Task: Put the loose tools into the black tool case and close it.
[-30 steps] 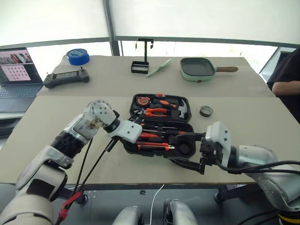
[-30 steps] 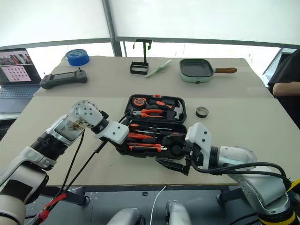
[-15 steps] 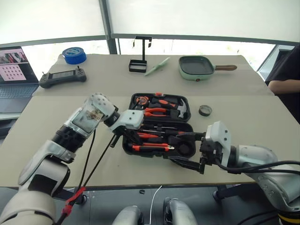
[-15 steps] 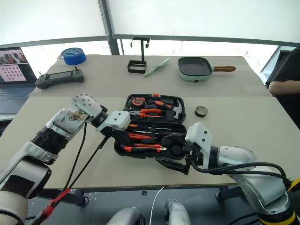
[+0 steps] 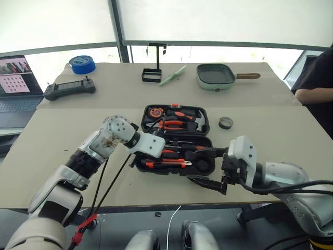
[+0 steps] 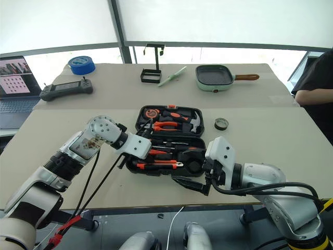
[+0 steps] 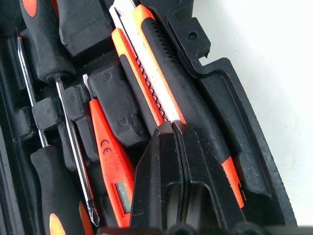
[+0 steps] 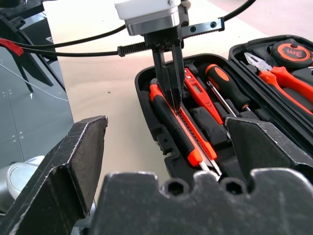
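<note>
Left wrist view shows the left tool, fingers pressed together, tip on the utility knife in the open tool case, seemingly pushing it into its slot. Right tool waits spread wide and empty at the case's near corner. The tape roll lies loose on the surface beyond the right tool, with bare room around; I judge fetching it comes next.

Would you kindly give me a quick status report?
Left gripper shut, tips on utility knife in open tool case. Right gripper open beside case. Tape roll on table.
</note>
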### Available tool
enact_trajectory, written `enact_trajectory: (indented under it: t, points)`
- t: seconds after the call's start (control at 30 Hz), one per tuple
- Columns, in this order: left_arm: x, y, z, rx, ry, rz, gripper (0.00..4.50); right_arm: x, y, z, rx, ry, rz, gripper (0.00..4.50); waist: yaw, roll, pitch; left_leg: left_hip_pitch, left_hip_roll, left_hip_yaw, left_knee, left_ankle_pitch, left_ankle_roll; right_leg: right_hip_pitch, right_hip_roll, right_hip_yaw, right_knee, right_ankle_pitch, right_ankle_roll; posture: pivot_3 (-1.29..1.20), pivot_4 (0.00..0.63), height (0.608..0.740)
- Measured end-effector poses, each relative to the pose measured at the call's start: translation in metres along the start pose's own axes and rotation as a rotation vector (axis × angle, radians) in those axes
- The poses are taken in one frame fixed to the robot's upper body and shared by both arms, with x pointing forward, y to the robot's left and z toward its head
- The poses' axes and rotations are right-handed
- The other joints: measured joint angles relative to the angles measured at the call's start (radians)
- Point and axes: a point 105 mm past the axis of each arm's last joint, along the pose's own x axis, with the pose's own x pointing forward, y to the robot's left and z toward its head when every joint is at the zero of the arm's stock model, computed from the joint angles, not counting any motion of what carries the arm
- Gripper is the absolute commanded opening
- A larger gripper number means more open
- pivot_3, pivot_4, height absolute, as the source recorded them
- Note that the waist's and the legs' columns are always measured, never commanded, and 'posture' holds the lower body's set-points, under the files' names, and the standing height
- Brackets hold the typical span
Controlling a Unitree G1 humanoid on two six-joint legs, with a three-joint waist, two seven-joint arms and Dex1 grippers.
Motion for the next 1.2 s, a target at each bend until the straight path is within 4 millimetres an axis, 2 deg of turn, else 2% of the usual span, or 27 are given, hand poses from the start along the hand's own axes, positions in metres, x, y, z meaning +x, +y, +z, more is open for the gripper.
enact_trajectory:
  t: [0.2, 0.4, 0.6, 0.77, 0.9, 1.2]
  points:
    - [-0.001, -0.001, 0.003, -0.089, -0.052, -0.016, 0.06, 0.0, 0.0, 0.0, 0.0, 0.001, 0.001, 4.5, -0.007, 0.0, 0.0, -0.002, 0.0, 0.0, -0.001, 0.0, 0.0, -0.002, 0.0, -0.001, 0.0, 0.0, 0.0, 0.0, 0.15, 0.74]
    - [-0.005, -0.002, 0.014, -0.154, -0.119, -0.092, 0.06, 0.0, 0.0, -0.001, 0.002, 0.002, 0.003, 4.5, -0.006, 0.0, 0.0, -0.003, 0.0, 0.0, -0.001, 0.0, 0.0, -0.002, 0.0, -0.001, -0.001, 0.0, 0.0, 0.0, 0.15, 0.74]
    - [-0.004, -0.004, 0.013, -0.092, -0.091, -0.102, 0.06, 0.0, 0.001, -0.001, 0.004, 0.003, 0.003, 4.5, -0.005, 0.0, 0.0, -0.003, 0.0, 0.0, -0.001, 0.0, 0.0, -0.002, 0.0, -0.001, -0.001, 0.0, 0.0, 0.0, 0.15, 0.74]
    - [0.001, -0.001, 0.012, 0.032, -0.05, -0.076, 0.06, -0.001, 0.002, -0.004, 0.013, 0.008, 0.001, 4.5, 0.001, 0.0, 0.0, -0.001, 0.0, 0.0, 0.0, 0.0, 0.0, 0.0, -0.001, -0.001, -0.001, 0.0, 0.0, 0.0, 0.15, 0.74]
    - [0.008, -0.005, 0.007, 0.037, -0.036, -0.079, 0.06, -0.001, 0.003, -0.004, 0.015, 0.009, 0.003, 4.5, 0.006, 0.0, 0.0, 0.0, 0.0, 0.0, 0.001, 0.0, 0.0, 0.001, -0.001, 0.0, 0.0, 0.0, 0.0, 0.0, 0.15, 0.74]
    - [0.01, -0.005, 0.007, 0.065, -0.028, -0.062, 0.06, -0.001, 0.003, -0.004, 0.014, 0.008, 0.004, 4.5, 0.01, 0.001, -0.001, 0.0, 0.0, 0.0, 0.001, 0.0, 0.0, 0.001, -0.001, 0.0, 0.0, 0.0, 0.0, 0.0, 0.15, 0.74]
